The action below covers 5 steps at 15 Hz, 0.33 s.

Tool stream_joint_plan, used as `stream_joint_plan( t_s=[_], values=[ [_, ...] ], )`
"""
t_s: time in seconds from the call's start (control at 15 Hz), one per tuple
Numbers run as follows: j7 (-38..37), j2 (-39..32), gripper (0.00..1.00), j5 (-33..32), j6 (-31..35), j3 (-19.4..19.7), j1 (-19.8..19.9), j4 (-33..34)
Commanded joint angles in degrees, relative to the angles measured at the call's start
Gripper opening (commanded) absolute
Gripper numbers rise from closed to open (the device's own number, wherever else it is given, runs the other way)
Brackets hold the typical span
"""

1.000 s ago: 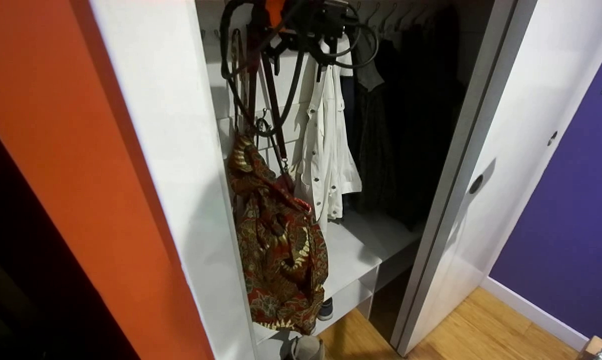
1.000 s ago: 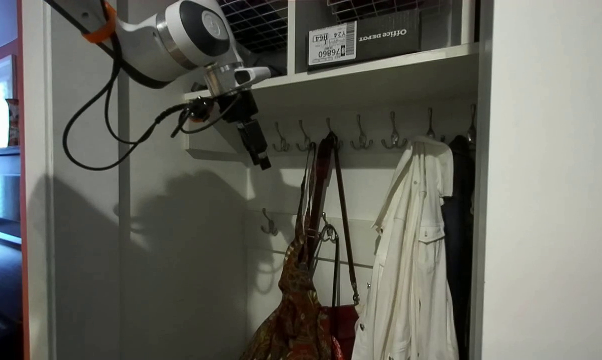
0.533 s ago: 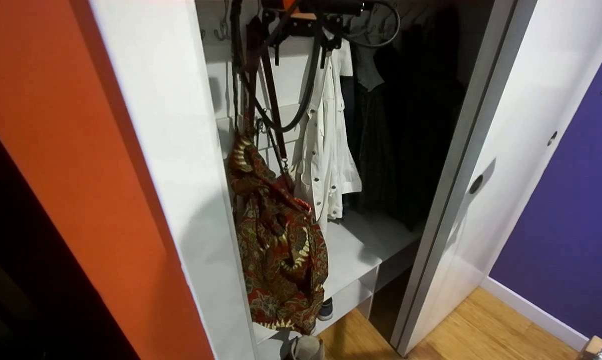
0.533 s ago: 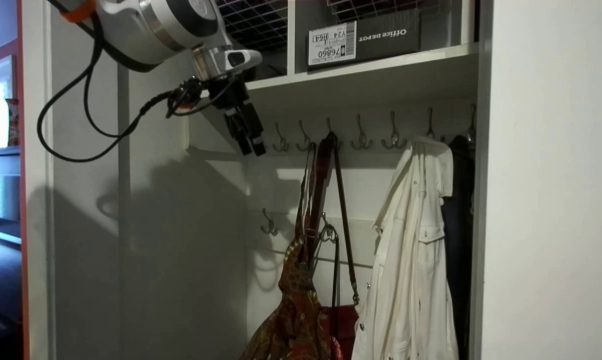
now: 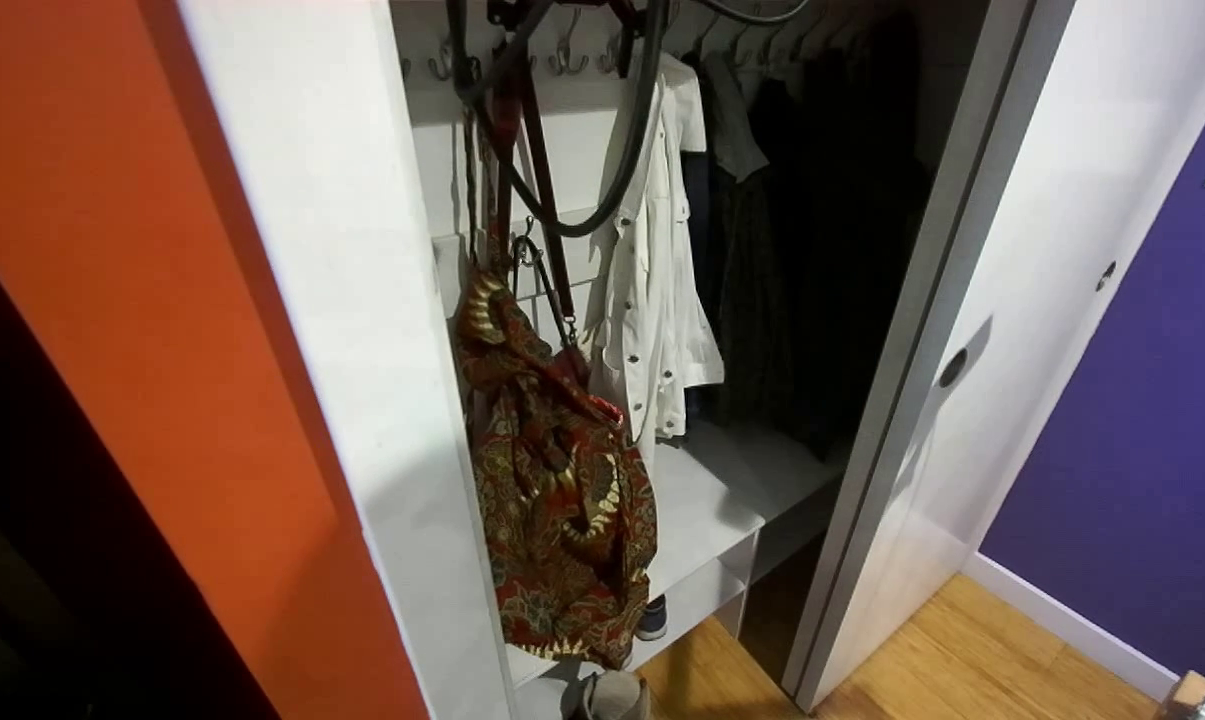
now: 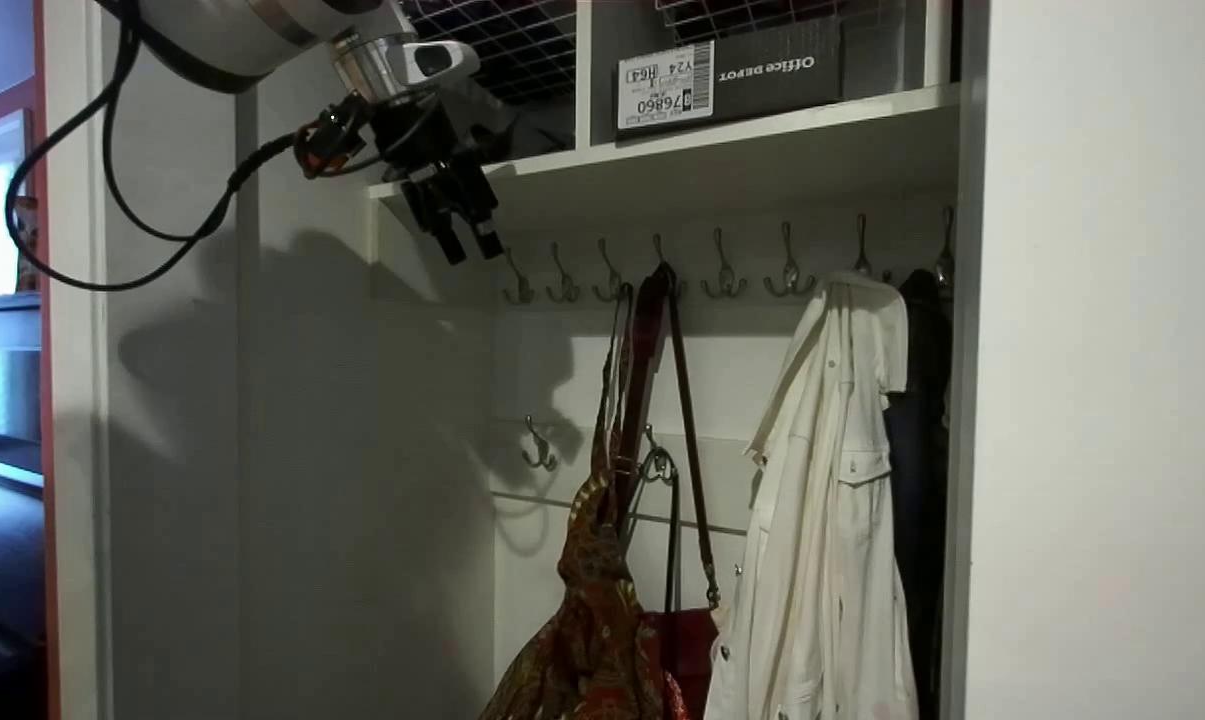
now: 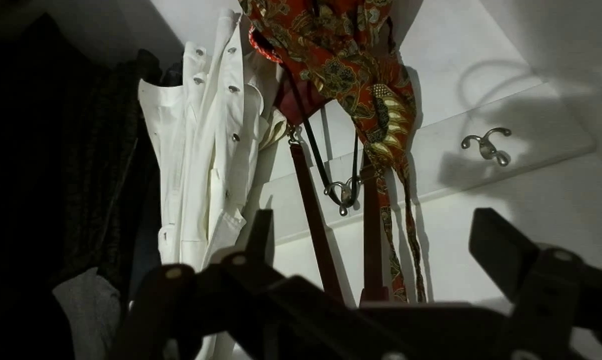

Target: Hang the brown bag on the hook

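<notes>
The brown bag, patterned in red-brown and tan, hangs still; it also shows in an exterior view and upside down in the wrist view. Its thin straps run up to a prong of a metal hook in the upper row. The strap tops are hidden in the wrist view. My gripper is open and empty, left of that hook and apart from the bag. In the wrist view its fingers are wide apart, with straps visible in the background between them.
A dark red bag hangs beside the brown bag by brown straps. A white jacket hangs further right. A bare lower hook is on the back wall. A shelf with a dark box runs above the hooks.
My gripper has moved up and left, away from the hooks, in an exterior view, and its fingers have turned to show apart. The brown bag has not moved.
</notes>
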State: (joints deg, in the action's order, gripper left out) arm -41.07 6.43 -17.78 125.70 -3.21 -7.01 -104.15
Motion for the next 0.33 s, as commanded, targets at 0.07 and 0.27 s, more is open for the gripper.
stream_joint_plan(
  t_s=[0.07, 0.27],
  values=[
    [0.19, -0.21, 1.00, 0.26, -0.13, -1.64, 1.69, 0.18],
    [0.17, -0.48, 1.00, 0.24, -0.13, -1.60, 1.77, 0.18]
  ],
)
